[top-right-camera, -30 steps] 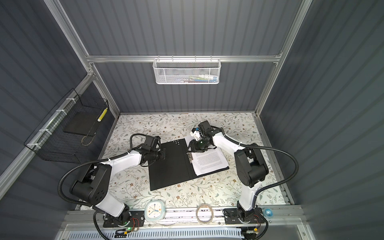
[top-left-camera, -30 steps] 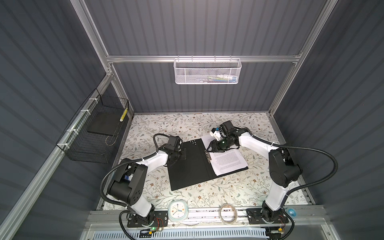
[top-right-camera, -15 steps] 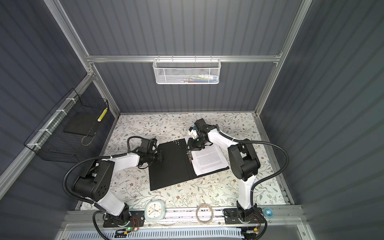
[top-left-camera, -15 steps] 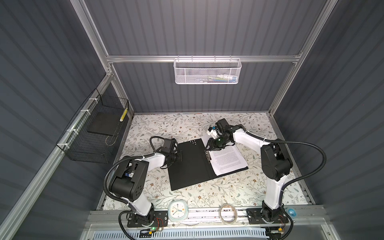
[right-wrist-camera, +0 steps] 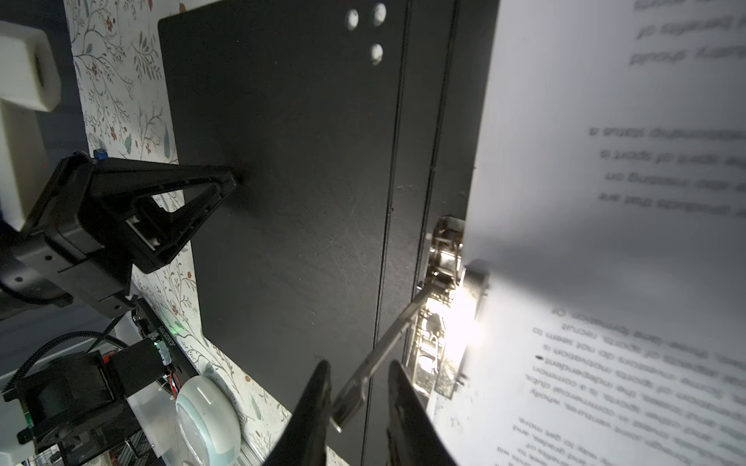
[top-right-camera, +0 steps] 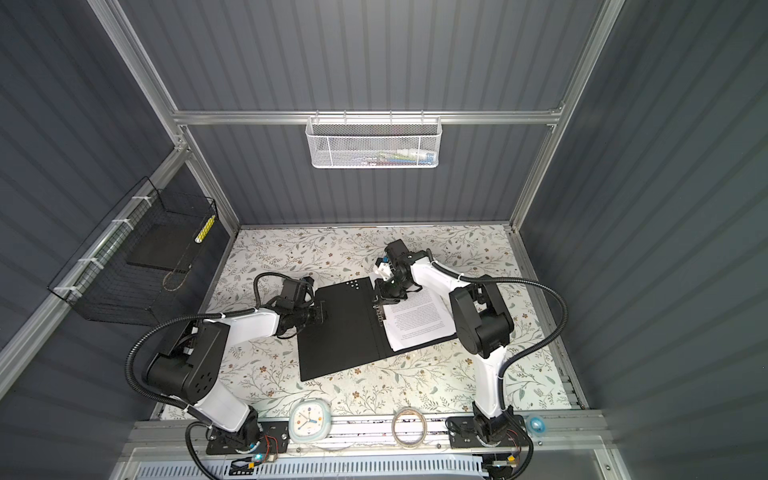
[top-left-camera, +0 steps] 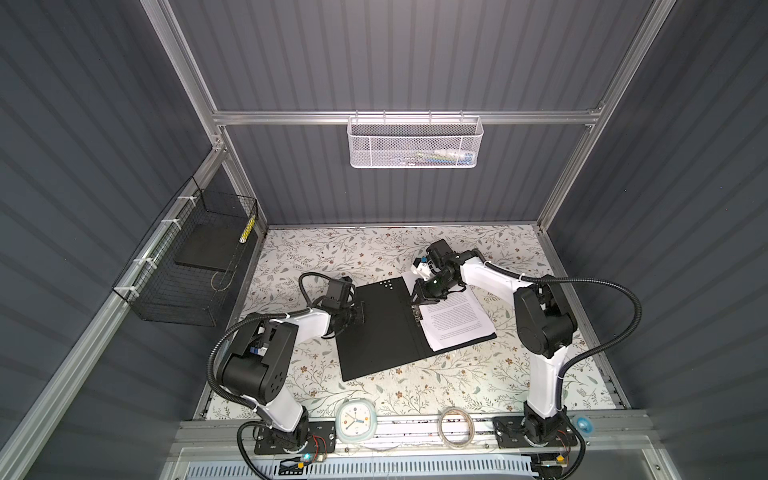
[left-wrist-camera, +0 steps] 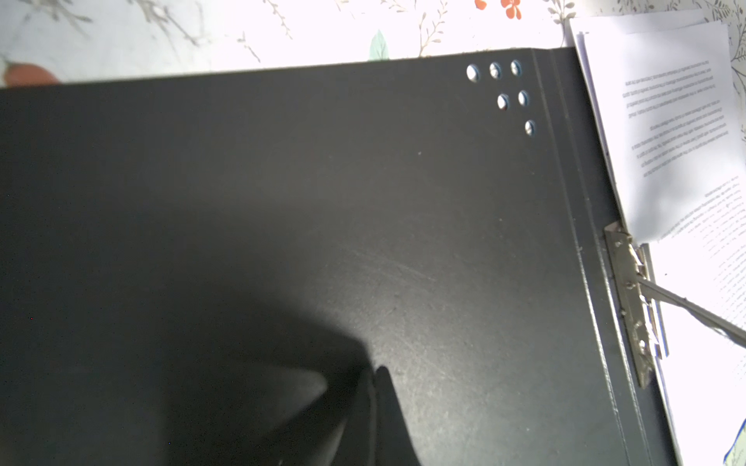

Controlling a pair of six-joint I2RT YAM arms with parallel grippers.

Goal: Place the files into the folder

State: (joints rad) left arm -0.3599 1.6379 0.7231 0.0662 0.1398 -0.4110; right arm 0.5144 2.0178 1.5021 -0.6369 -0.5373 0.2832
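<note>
On the floral-print table [top-left-camera: 457, 374] there's exactly one folder [top-left-camera: 374, 332], lying open with both black inner faces up. One thin stack of files [top-left-camera: 455, 320] sits on the folder's face nearer the right arm, tucked against the one metal clip [right-wrist-camera: 442, 258] at the spine.

Two arms, two end effectors. The left end effector [top-left-camera: 360, 312] has its fingers pinched together, tip planted on the other cover near its outer edge. The right end effector [right-wrist-camera: 358, 365] has its fingers apart, one on each side of the clip's raised lever [right-wrist-camera: 387, 343], with a gap showing in the wrist view.

Room-wise it's a booth: dark grey ribbed walls, aluminium frame.

Two baskets. The white mesh basket [top-left-camera: 415, 143] on the back wall has a few small bits in it that I can't make out. The black wire basket [top-left-camera: 174, 307] on the side wall holds one dark flat slab [top-left-camera: 205, 251] and one small yellow thing [top-left-camera: 248, 229]. One clock [top-left-camera: 355, 422] and one tape roll [top-left-camera: 456, 426] sit on the front rail.
</note>
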